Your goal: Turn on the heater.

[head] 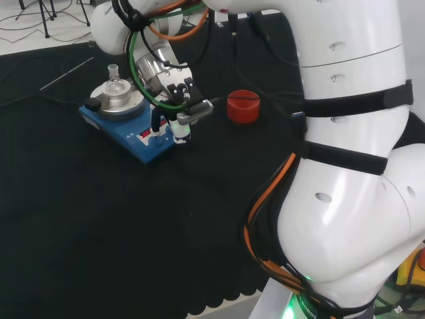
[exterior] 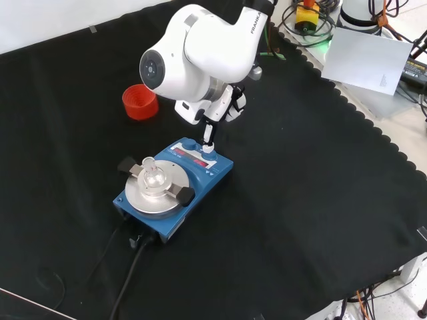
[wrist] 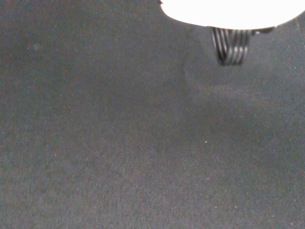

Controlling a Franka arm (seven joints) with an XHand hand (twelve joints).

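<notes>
Black and white hand (head: 174, 100) held over the blue, box-shaped heater (head: 126, 123).
One straight finger (exterior: 209, 134) is pointed down at the heater's red front panel; the other fingers are seen curled back.

Black-cloth bench (exterior: 320, 200): blue heater (exterior: 175, 188), red ribbed ring (exterior: 140, 102) apart.

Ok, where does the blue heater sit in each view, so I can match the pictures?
Head view: the blue heater sits upper left, under the robot hand.
Front view: it sits at centre, slightly left, below the robot hand.
Wrist view: black cloth; I cannot make out the heater there.
Shared landmark: the red ribbed ring stands on the cloth near the heater in the head and front views.
</notes>
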